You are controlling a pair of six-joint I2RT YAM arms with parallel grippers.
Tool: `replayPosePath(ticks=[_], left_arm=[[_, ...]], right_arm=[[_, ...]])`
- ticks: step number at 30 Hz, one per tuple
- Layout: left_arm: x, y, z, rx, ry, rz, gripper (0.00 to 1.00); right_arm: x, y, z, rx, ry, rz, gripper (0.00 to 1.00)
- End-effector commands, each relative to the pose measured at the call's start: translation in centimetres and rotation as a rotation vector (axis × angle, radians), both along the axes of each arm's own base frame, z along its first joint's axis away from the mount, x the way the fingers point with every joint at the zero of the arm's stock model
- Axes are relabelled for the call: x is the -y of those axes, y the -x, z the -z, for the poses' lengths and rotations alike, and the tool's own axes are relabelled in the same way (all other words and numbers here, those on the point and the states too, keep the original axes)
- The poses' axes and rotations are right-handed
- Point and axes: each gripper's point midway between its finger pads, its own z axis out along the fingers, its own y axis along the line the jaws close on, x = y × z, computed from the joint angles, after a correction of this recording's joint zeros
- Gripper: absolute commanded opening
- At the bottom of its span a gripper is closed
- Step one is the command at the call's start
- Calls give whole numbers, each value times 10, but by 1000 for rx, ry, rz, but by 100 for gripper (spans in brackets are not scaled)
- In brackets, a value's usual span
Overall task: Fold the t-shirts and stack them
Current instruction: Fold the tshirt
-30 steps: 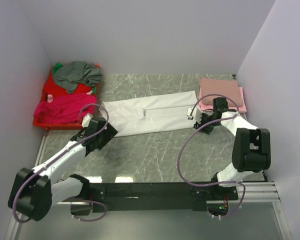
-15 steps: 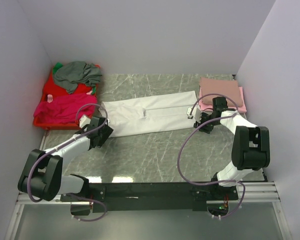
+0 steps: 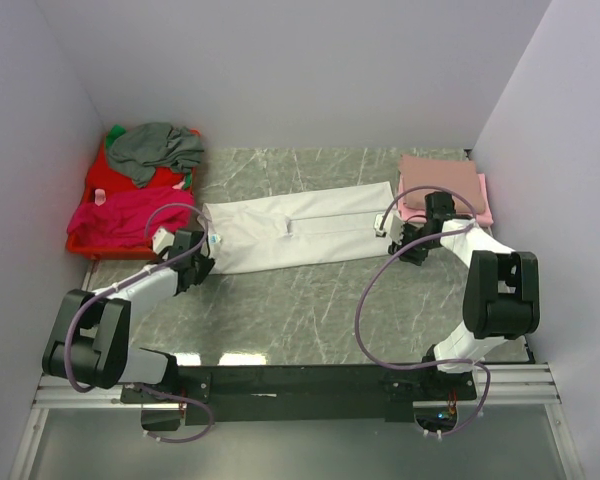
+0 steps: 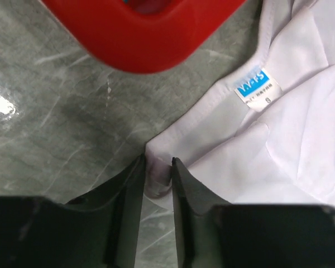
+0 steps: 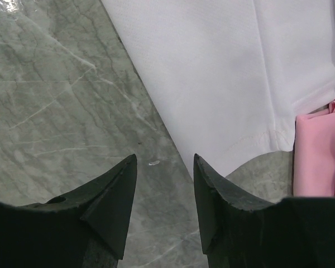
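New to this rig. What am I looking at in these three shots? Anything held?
Two robot arms with two-finger grippers work at a grey table. The overhead view shows both; the other two come from a camera on each wrist, looking past its own fingers. A white t-shirt lies in a long folded strip mid-table, a red basket of loose tees at far left, folded pink tees at far right. The left gripper pinches the shirt's corner near its blue label; the right gripper is open beside the hem.
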Motion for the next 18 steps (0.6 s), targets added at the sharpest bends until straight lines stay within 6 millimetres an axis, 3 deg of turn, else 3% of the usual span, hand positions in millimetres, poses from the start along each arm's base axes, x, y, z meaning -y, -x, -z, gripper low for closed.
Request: replayPosePath(ticks=[1,9,18], left_arm=[[-2,-11,-8,45,3,11,31],[-17,-15,-12,62,1,9,15],[-16,-20,-14,72,21,47,9]], right_arm=[[4,-13,-12,29,15,-19,51],[9,-14,-1,-4,63,-126,50],[8,-19,18,-45,122,-144,47]])
